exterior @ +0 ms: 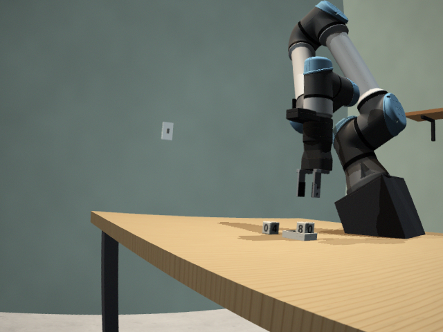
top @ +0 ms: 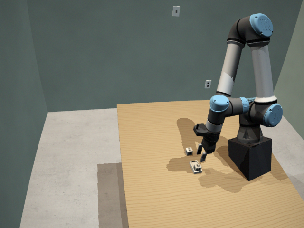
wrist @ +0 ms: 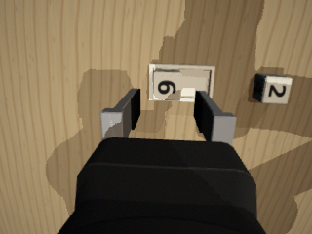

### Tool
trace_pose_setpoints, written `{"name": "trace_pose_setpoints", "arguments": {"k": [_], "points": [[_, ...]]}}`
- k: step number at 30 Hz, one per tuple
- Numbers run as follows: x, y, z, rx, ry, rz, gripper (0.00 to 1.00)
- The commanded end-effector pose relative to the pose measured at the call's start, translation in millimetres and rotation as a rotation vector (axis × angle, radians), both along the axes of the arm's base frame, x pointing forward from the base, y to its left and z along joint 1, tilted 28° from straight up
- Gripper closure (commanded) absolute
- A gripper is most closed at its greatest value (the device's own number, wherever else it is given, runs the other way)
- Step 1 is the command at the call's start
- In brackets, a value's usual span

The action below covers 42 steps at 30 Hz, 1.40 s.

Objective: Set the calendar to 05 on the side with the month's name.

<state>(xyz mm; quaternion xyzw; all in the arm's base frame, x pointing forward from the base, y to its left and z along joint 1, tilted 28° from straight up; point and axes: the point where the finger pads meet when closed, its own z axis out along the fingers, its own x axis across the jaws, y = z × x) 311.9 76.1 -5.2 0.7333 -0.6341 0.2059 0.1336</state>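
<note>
A small grey tray (top: 193,162) (exterior: 291,234) (wrist: 181,66) lies flat on the wooden table. One white cube (top: 197,166) (exterior: 304,227) (wrist: 166,88) stands in one half of the tray with 6 on top; its sides show 8 and 0 in the exterior view. The tray's other half is empty. A second cube (top: 188,150) (exterior: 270,227) (wrist: 275,90) stands loose on the table beside the tray, with 2 on top and 0 and 4 on its sides. My gripper (top: 201,152) (exterior: 308,194) (wrist: 167,102) is open and empty. It hangs well above the table, close by the tray.
The arm's black base block (top: 250,156) (exterior: 378,209) stands on the table to the right of the tray. The table's left edge (top: 121,159) drops to the floor. A wall shelf (exterior: 426,114) is at the far right.
</note>
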Motion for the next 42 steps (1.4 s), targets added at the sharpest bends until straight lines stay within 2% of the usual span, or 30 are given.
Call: {"name": "trace_pose_setpoints", "arguments": {"k": [1,24,42], "points": [[0.3,0.2,0.2,0.0,-0.001,0.0,0.1],[0.8,-1.3,-2.7,0.001,-0.001,0.0,0.1],[4.0,-10.3,-21.1,0.001,-0.001,0.0,0.1]]}}
